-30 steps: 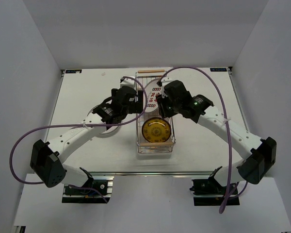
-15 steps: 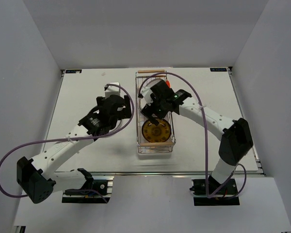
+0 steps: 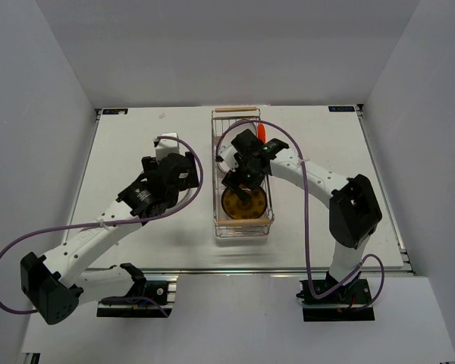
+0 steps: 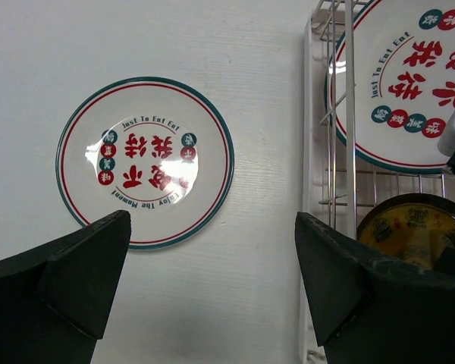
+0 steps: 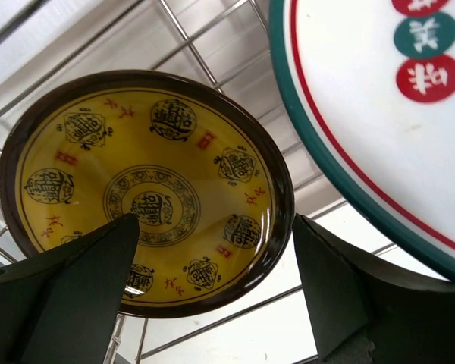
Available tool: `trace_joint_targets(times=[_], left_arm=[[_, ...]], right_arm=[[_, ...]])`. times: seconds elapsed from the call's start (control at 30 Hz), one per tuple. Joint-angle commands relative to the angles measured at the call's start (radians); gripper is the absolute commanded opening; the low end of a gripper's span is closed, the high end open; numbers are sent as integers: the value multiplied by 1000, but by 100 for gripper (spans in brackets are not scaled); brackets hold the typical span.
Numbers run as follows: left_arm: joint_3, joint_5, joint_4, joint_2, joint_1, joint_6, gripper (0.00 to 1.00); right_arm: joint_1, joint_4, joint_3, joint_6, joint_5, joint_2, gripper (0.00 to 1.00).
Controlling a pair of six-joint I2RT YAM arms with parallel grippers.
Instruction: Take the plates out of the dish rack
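Unloading is part done, as I judge it: one plate out, at least two left.

- Rack (image 3: 243, 235): mid-table, long axis running away from the arms.
- Unloaded plate (image 4: 145, 162): white, green rim, red marks, flat on the table (image 3: 121, 144) just left of the rack and apart from it.
- Marked plate (image 4: 409, 83): same pattern, inside the rack at its far part.
- Yellow plate (image 5: 148, 220): brown-rimmed, inside the rack at the near end, its edge close beside the marked plate.
- Left gripper (image 4: 212, 227): jaws wide apart, empty, hanging over the table above the unloaded plate's near edge.
- Right gripper (image 5: 216, 224): jaws wide apart, holding nothing, poised right over the yellow plate.

Step in hand: going for the yellow plate. The next move seems to call for lowering one finger past the rim and pinching the edge, then lifting clear of the wires without catching the marked plate.

Hard to make out:
- Orange sliver (image 3: 262, 130) at the rack's far right; perhaps a plate on edge, I cannot tell.
- Whether the two rack plates overlap or merely touch.
- The marked plate is cut off in both wrist views.
- From above, the left arm covers the unloaded plate and the right arm covers much of the rack.
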Motion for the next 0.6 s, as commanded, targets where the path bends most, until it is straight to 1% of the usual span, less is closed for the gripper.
trace_joint_targets(times=[0.0, 0.17, 0.3, 0.37, 0.57], left_arm=[[-8, -26, -12, -22, 6, -22, 98], [-8, -18, -12, -10, 6, -26, 98], [-5, -18, -16, -2, 6, -34, 98], [-5, -16, -16, -5, 6, -37, 98], [-14, -3, -6, -20, 6, -43, 98]], right_arm=[[-28, 19, -7, 22, 9, 14, 87], [-33, 42, -56, 88, 26, 1, 87], [-35, 65, -106, 106, 15, -26, 86], [-35, 67, -116, 110, -8, -38, 86], [-33, 67, -139, 108, -72, -72, 82]])
